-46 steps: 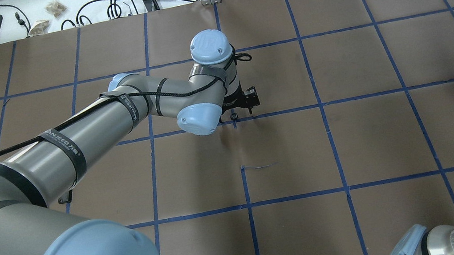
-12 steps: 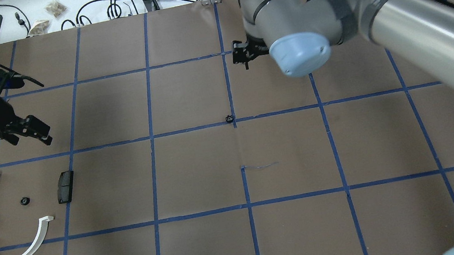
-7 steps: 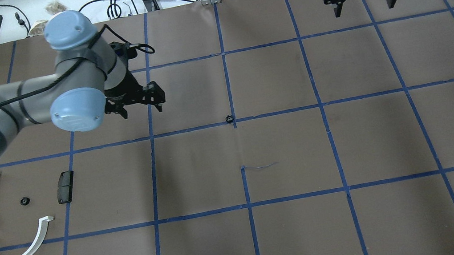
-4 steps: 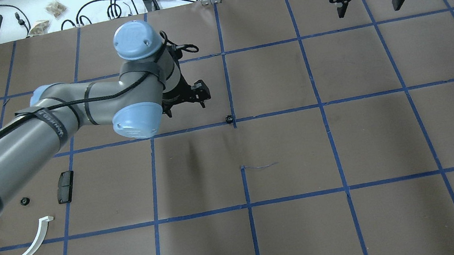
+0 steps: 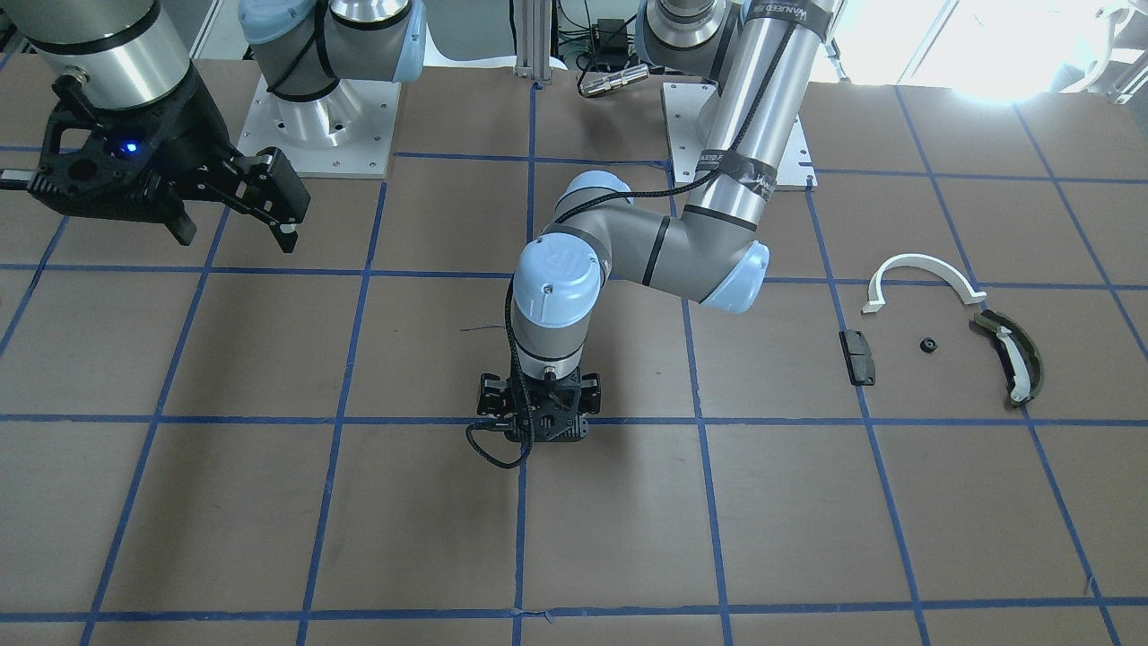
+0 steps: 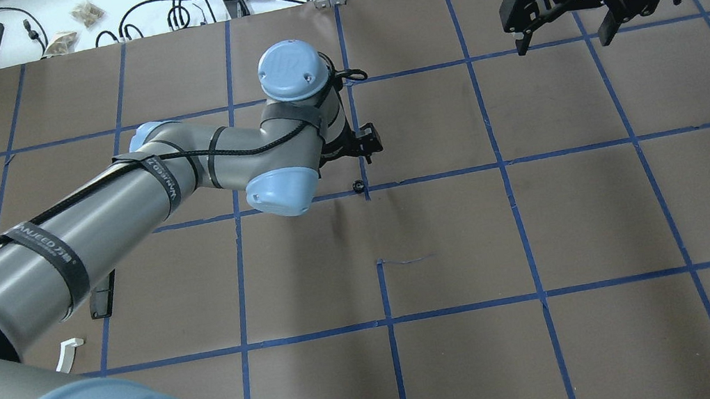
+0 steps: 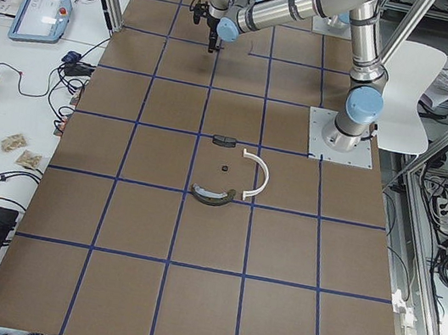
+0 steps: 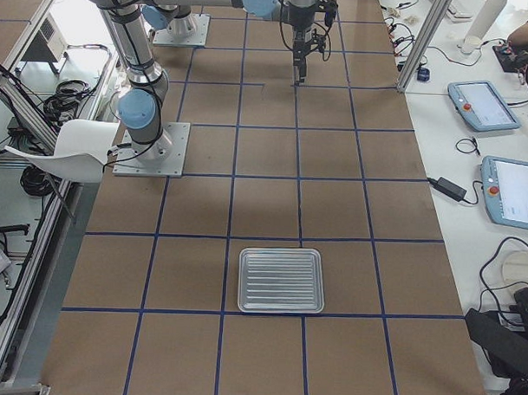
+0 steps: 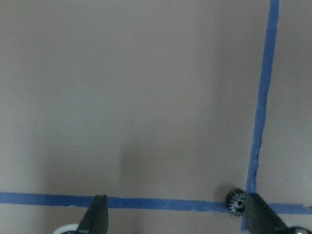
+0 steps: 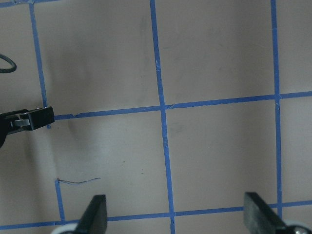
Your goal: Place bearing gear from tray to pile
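- My left end effector (image 6: 364, 147) is spread wide with nothing between its fingers (image 9: 96, 217). It points down, low over the bench (image 6: 611, 217), near the middle of the overhead frame.
- The bearing gear (image 6: 358, 186) lies on the bench at a crossing of blue tape lines, just below that end effector in the overhead frame.
- In my left wrist view the gear sits at the lower right, just beside one fingertip. I cannot tell whether they touch.
- My right end effector (image 6: 561, 36) is also wide apart and carries nothing, at the upper right of the overhead frame.
- The pile (image 5: 928, 344) is at the right of the front-facing frame, well apart from the bearing gear. It has a white half-ring (image 5: 922, 261), a black block (image 5: 859, 356), an olive curved piece (image 5: 1022, 359) and a second small gear (image 7: 224, 168).
- The tray (image 8: 281, 280) lies at the lower middle of the right-side view.
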You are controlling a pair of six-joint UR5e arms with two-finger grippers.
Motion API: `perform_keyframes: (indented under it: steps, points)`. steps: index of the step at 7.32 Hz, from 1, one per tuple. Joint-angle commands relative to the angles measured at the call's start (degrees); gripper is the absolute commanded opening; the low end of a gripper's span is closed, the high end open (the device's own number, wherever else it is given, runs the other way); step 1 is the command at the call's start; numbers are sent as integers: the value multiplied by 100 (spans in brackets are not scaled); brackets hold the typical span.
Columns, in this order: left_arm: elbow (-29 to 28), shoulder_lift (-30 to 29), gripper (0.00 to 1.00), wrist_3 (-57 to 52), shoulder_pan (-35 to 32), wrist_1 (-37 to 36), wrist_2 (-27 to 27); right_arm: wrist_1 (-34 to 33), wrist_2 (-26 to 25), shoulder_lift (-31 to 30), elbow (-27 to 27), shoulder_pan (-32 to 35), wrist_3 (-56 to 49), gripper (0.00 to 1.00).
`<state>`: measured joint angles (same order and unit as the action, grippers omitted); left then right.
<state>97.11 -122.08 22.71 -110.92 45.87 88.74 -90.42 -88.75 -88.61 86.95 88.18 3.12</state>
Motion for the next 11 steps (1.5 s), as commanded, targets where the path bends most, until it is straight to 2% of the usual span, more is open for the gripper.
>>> perform_keyframes:
  steps: [1, 3, 5, 6, 8, 9, 10, 11]
  points:
    - [124, -44, 98, 14, -62, 1, 29, -2, -46, 2, 15, 6, -30, 100]
    - [-68, -88, 68, -74, -53, 18, -15, -29, -55, 46, 15, -2, -57, 100]
    - [-114, -158, 65, -74, -53, 45, 20, -46, -29, 46, 15, -2, -14, 100]
    - [-62, -167, 47, -65, -53, 53, 21, -64, -55, 72, 15, -2, -48, 100]
    - [-52, -159, 38, -65, -53, 62, 21, -46, -64, 64, 15, -11, -57, 100]
    - [-61, -141, 5, -65, -53, 54, 21, -46, -55, 72, 15, -11, -48, 100]
    - [-52, -132, 0, -74, -53, 62, 21, -38, -64, 72, 15, -20, -57, 100]
    - [-61, -45, 0, -100, -44, 80, 21, -46, -81, 72, 15, -20, -66, 100]
